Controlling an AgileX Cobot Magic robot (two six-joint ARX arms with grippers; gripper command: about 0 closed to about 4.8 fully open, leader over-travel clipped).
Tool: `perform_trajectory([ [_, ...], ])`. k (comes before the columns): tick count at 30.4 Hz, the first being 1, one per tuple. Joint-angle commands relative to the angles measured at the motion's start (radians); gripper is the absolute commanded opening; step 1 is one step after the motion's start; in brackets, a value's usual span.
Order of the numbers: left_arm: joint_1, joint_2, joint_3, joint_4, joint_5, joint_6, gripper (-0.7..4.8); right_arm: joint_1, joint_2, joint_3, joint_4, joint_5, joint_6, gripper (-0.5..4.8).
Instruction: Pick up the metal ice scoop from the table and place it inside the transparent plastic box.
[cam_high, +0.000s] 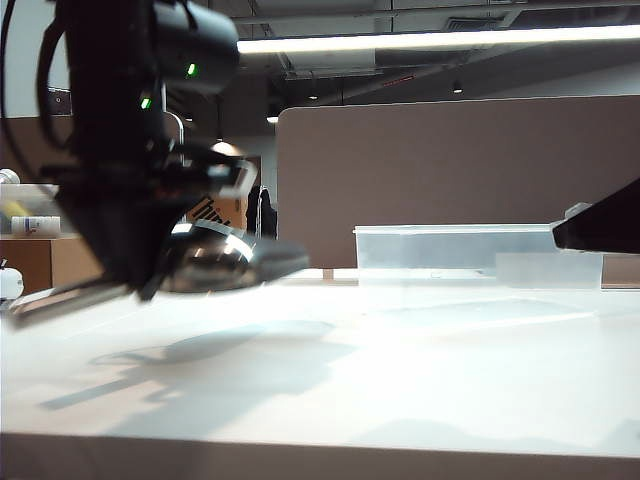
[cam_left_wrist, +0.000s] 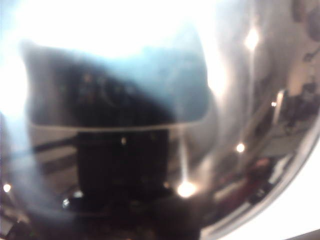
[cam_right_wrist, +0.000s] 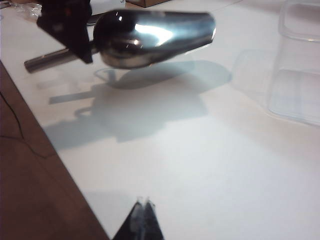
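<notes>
The left gripper (cam_high: 150, 265), clamped near the handle, holds the metal ice scoop (cam_high: 215, 260) clear above the off-white surface (cam_high: 400, 380), its shadow pooled beneath. The transparent plastic box (cam_high: 455, 250) sits well apart to the right, before a brown partition (cam_high: 450, 170) under a ceiling strip light (cam_high: 440, 40). The right gripper (cam_right_wrist: 144, 210), fingertips pressed together and apparently empty, hangs near the surface's edge.

Brown partition (cam_high: 460, 180) behind, ceiling strip light (cam_high: 440, 40) overhead
</notes>
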Motion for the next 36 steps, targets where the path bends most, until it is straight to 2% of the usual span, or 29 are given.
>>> perform_trajectory([
  [1,0.000,-0.008,0.122,-0.027,-0.011,0.039,-0.05,-0.003,-0.001,0.001,0.014,0.000,-0.002,-0.01],
  [4,0.000,-0.004,0.243,-0.059,-0.008,0.096,-0.05,-0.019,-0.001,0.001,0.014,-0.002,-0.002,-0.01],
  [9,0.003,0.068,0.452,-0.137,0.003,0.163,-0.05,-0.111,-0.003,0.001,0.014,-0.002,-0.002,-0.01],
  [13,-0.005,0.123,0.521,-0.139,0.026,0.169,-0.05,-0.172,-0.024,0.001,0.014,-0.002,-0.002,-0.01],
  [16,-0.014,0.185,0.570,-0.132,0.027,0.206,-0.05,-0.238,-0.064,0.001,0.014,-0.002,-0.002,-0.01],
  [23,-0.027,0.308,0.728,-0.114,0.051,0.229,-0.05,-0.357,-0.095,0.001,0.014,-0.002,-0.002,-0.01],
  [25,-0.027,0.348,0.800,-0.134,0.053,0.255,-0.05,-0.379,-0.108,0.001,0.015,0.002,-0.002,-0.01],
  [30,-0.035,0.474,1.021,-0.179,0.070,0.257,-0.05,-0.423,-0.121,0.001,0.014,0.001,-0.002,-0.01],
  [34,-0.035,0.504,1.077,-0.171,0.071,0.248,-0.05,-0.442,-0.121,0.001,0.014,0.002,-0.002,-0.01],
  [36,-0.040,0.513,1.093,-0.123,0.114,0.242,-0.05,-0.453,-0.121,0.001,0.014,0.002,-0.002,-0.01],
])
